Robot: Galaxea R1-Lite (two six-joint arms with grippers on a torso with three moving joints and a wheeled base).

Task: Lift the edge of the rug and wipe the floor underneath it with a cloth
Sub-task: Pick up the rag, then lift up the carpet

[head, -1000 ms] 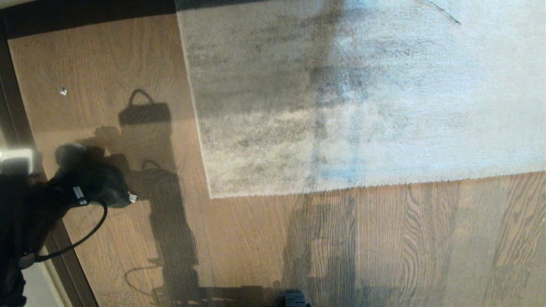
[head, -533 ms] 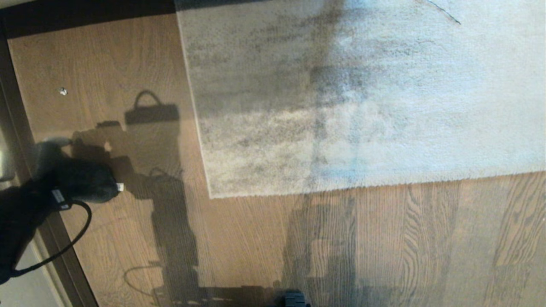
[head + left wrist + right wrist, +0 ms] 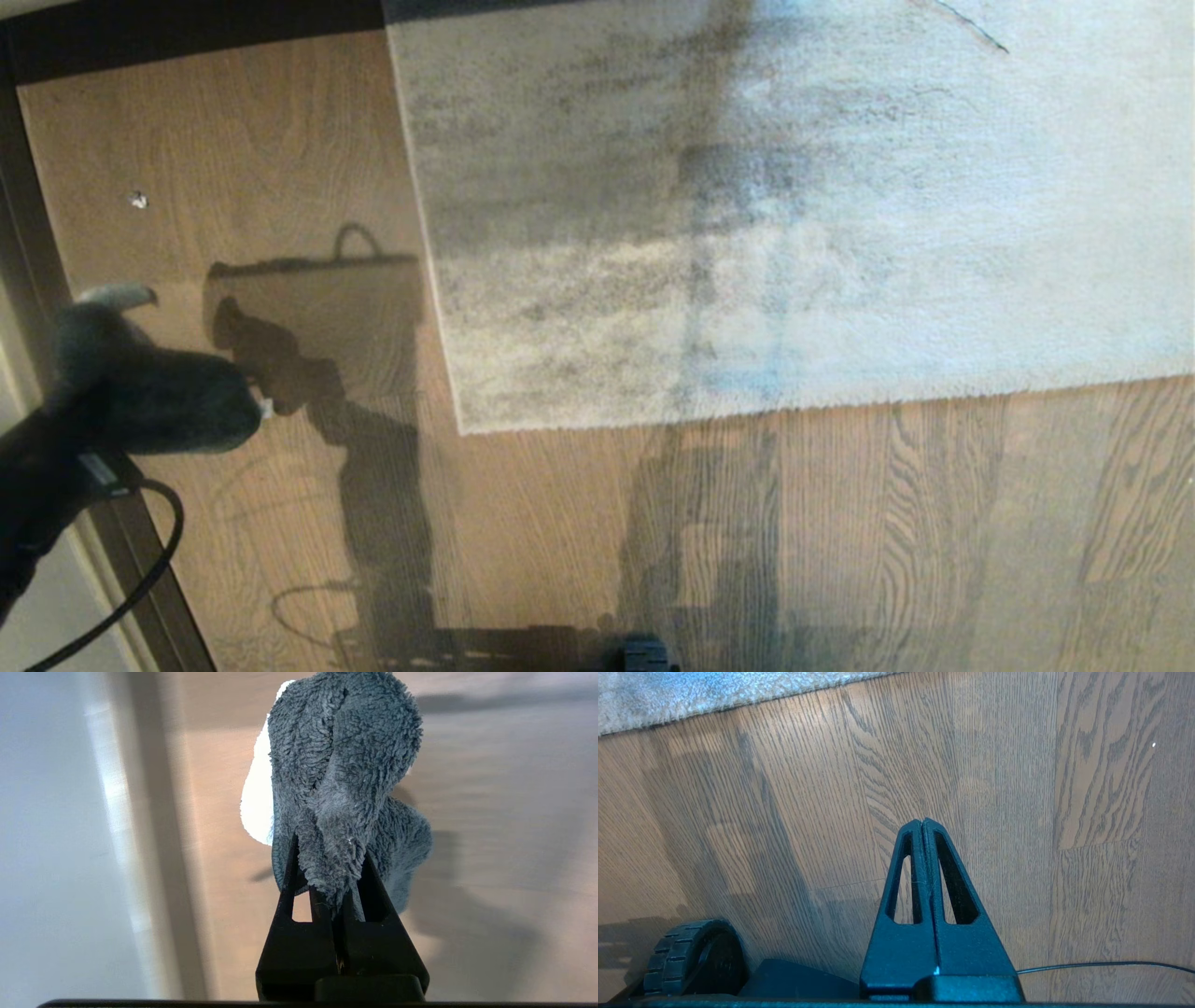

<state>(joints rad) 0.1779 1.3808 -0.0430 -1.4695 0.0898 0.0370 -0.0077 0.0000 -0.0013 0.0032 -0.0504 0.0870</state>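
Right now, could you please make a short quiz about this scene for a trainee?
1. True or false: the rug lies flat on the floor.
2. What does the left tool hold? A) cloth B) rug edge C) nothing
3. Fill in: the right tool is ____ and holds nothing.

Key: 1 true. 2 A, the cloth. 3 shut.

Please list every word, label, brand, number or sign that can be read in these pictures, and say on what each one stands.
No text can be read in any view.
Small white tag beside the cloth in the left gripper: too small to read.
Rug, floor, right gripper: no writing.
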